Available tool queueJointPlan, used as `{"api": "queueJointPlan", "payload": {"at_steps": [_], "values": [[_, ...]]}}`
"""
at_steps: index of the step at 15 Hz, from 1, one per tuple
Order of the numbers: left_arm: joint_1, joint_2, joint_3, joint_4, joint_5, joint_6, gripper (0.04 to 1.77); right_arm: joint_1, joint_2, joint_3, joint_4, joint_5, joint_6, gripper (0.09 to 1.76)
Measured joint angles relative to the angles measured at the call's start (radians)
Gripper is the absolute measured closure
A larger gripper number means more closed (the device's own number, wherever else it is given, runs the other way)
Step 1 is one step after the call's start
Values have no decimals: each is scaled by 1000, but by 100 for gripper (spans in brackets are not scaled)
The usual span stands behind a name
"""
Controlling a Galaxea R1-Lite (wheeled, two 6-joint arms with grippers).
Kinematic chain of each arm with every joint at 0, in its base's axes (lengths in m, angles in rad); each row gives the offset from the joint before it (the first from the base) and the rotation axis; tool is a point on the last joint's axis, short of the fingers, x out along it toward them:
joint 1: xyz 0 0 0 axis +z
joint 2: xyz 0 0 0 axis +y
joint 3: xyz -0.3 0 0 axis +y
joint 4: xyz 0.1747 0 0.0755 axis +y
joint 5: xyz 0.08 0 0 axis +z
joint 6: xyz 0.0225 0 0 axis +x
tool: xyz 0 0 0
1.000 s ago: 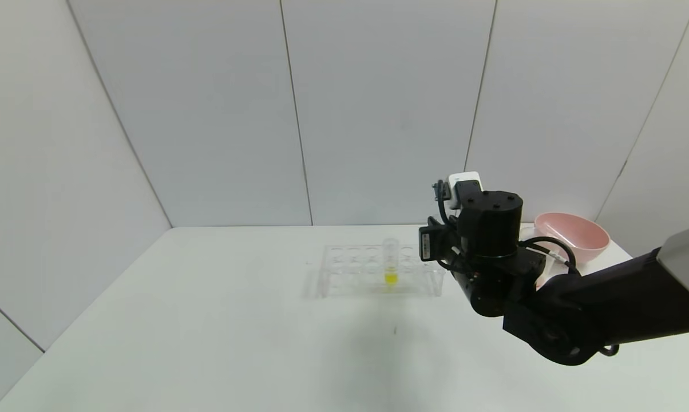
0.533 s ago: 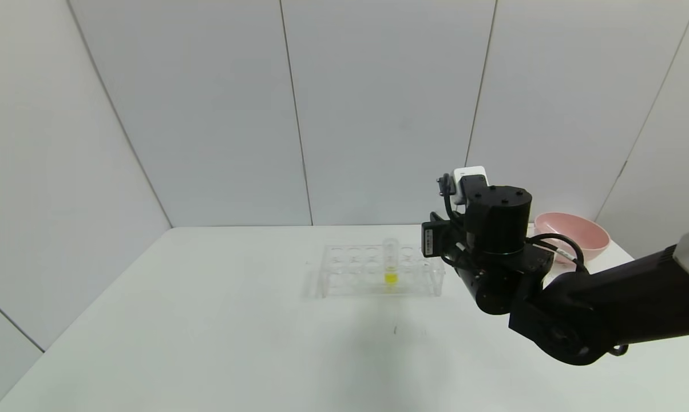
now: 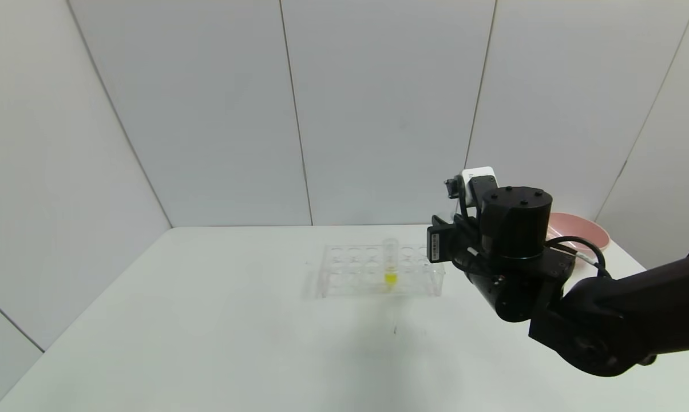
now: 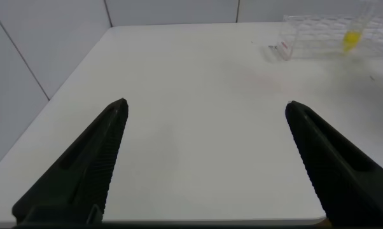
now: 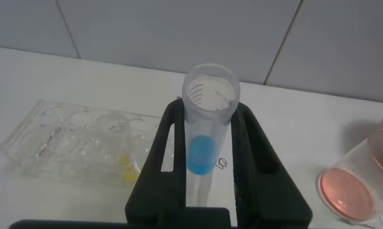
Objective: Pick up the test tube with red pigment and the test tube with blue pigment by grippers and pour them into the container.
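My right gripper [image 5: 209,109] is shut on the test tube with blue pigment [image 5: 208,102], held upright above the table, with blue liquid low in the tube. The container [image 5: 364,160], a clear beaker with reddish liquid at its bottom, stands on the table off to one side of the held tube. In the head view the right arm's wrist [image 3: 516,252] hides its fingers, the tube and the container. My left gripper [image 4: 205,105] hangs open over bare table, far from the rack. The test tube with red pigment is out of view.
A clear tube rack [image 3: 379,273] stands mid-table with one tube of yellow liquid [image 3: 390,264] in it. A pink bowl [image 3: 582,230] sits at the back right, behind the right arm. Grey walls close in the table at the back and sides.
The right arm has moved to the right and slightly up, away from the rack and toward the bowl side, keeping the blue tube in its grip.
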Motion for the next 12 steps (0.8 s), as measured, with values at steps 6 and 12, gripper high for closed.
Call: {"api": "queueJointPlan", "payload": {"at_steps": [6, 12], "values": [[0, 0, 0, 0, 0, 0, 5, -133, -150, 176, 35, 361, -1, 137], [0, 0, 0, 0, 0, 0, 5, -476, -349, 224, 358, 852, -94, 137]]}}
